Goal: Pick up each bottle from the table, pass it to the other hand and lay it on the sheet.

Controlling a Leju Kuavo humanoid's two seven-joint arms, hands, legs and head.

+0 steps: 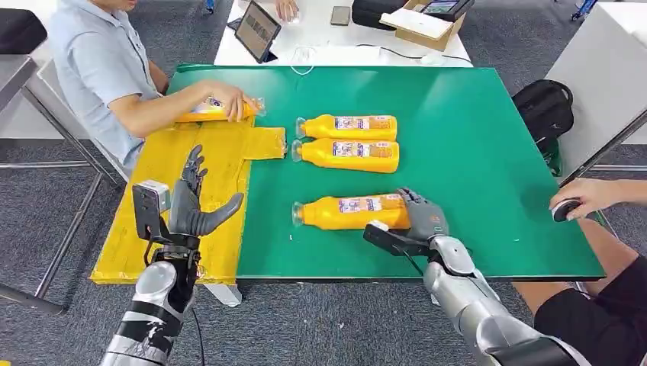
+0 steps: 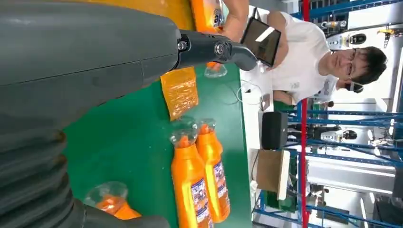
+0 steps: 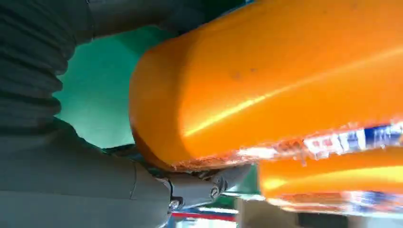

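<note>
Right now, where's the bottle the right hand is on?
In the head view, the nearest bottle lies on the green table, right hand at its base, nearer than the two paired bottles.

Bare green table [image 1: 473,152] lies open to the right of the two far bottles [image 1: 347,139], while over the yellow sheet [image 1: 221,175] a person's hand [image 1: 229,101] holding a bottle [image 1: 200,113] blocks the far end, the near part lying bare beside the raised left hand [image 1: 194,200].

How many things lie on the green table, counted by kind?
Orange bottles on the green surface: 3
Orange bottle on the yellow sheet, under a person's hand: 1
Yellow sheet: 1
Total: 5
</note>
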